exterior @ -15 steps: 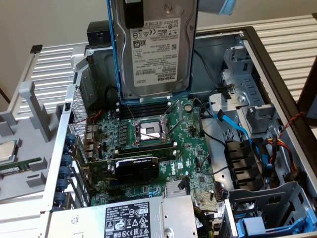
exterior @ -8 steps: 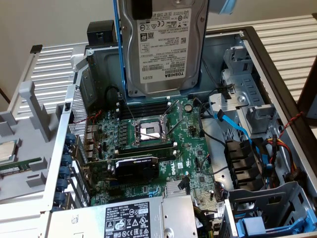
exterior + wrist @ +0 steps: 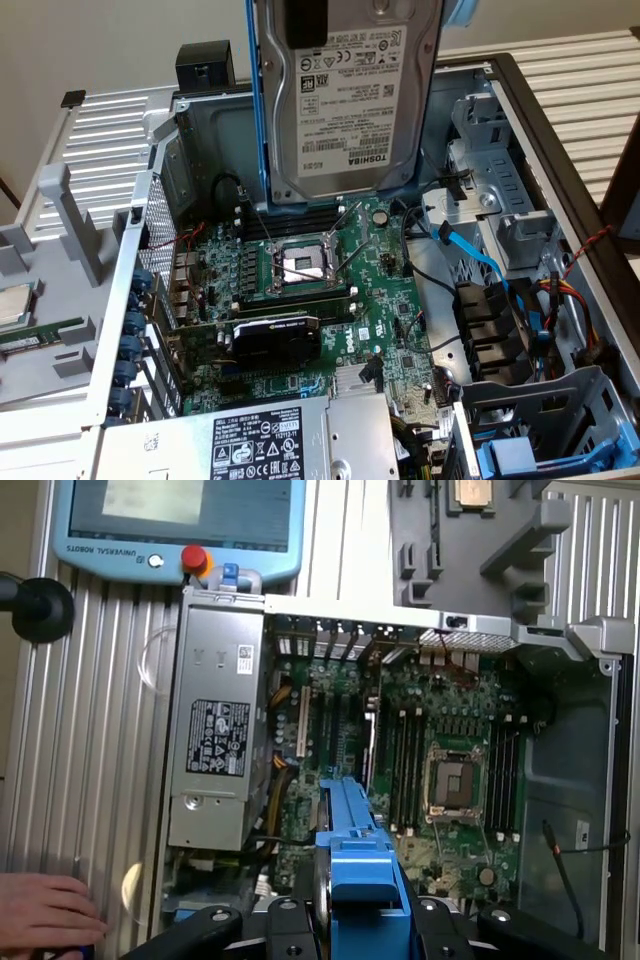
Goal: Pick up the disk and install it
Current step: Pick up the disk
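the disk (image 3: 350, 90) is being held upright in the air above the open case (image 3: 560, 150), with its white label turned upside down and its blue carrier (image 3: 352, 845) running along one edge. it is being clamped by the end effector (image 3: 355, 920), whose black fingers (image 3: 285, 920) are being pressed against the carrier from both sides, so the jaws are standing partly closed on the load and not wide. the disk is hanging directly over the board (image 3: 390, 330), near the uncovered socket (image 3: 300, 262), and is touching nothing below it. the greatest risk is being judged as a slip: only the carrier's plastic edge is being gripped, and if the heavy disk is being tilted or jolted it could be dropped onto the socket or the board. a second risk is being posed by the blue cable (image 3: 480, 255) and the other loose wires beside the metal cage (image 3: 480, 190) on the exterior view's right; these could be snagged or pinched if the disk is being lowered off line. a skewed entry could also leave the carrier being jammed against the cage walls. a hand (image 3: 45, 910) is being rested on the ribbed worktop (image 3: 110, 780) just beside the case, near the power supply (image 3: 215, 730), and could be struck if the arm is being swung that way.
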